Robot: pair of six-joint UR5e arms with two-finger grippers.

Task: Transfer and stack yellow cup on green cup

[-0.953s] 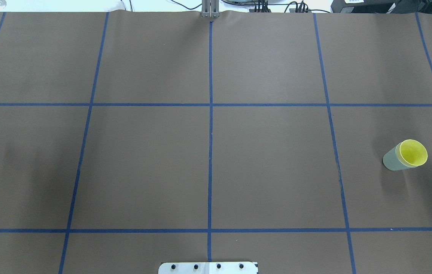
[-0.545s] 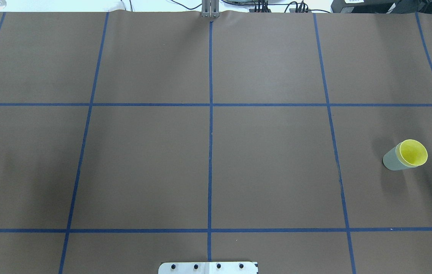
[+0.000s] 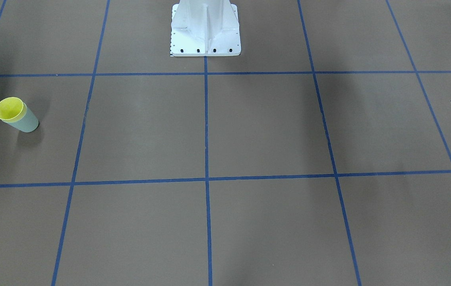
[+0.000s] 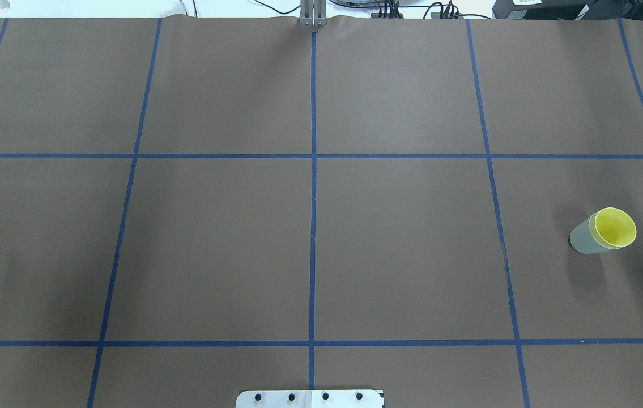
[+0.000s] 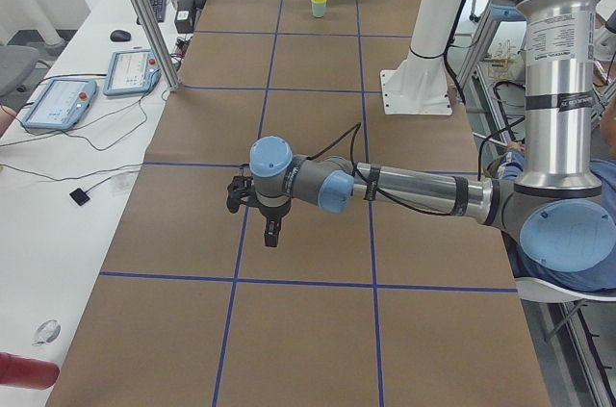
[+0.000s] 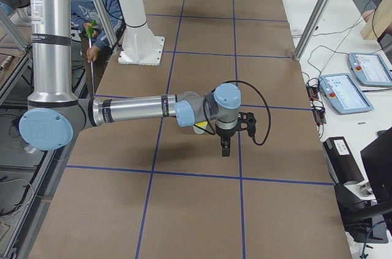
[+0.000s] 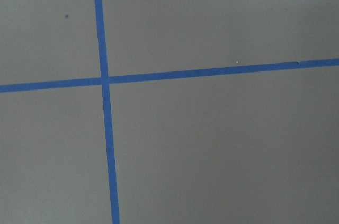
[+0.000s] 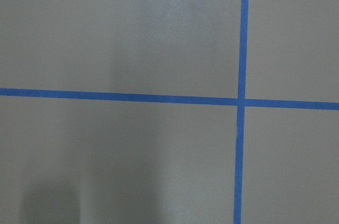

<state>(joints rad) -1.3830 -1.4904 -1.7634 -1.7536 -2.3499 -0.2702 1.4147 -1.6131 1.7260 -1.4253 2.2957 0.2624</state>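
Over the last second neither cup moves in the overhead view. The yellow cup (image 4: 614, 226) sits nested upright inside the green cup (image 4: 580, 239), at about 3 o'clock from the centre of the table (image 4: 412, 255) and near its right edge. Only the soft shadow (image 4: 38, 266) on the 9 o'clock side thins, which we read as the left arm shifting overhead.

Nothing touches the stack. The left gripper (image 5: 272, 231) hangs well apart from it. The right gripper (image 6: 225, 144) hangs above the table, at the stack's 4 o'clock in the right side view. Both pairs of jaws are fully open. Judgement: stacking looks complete.
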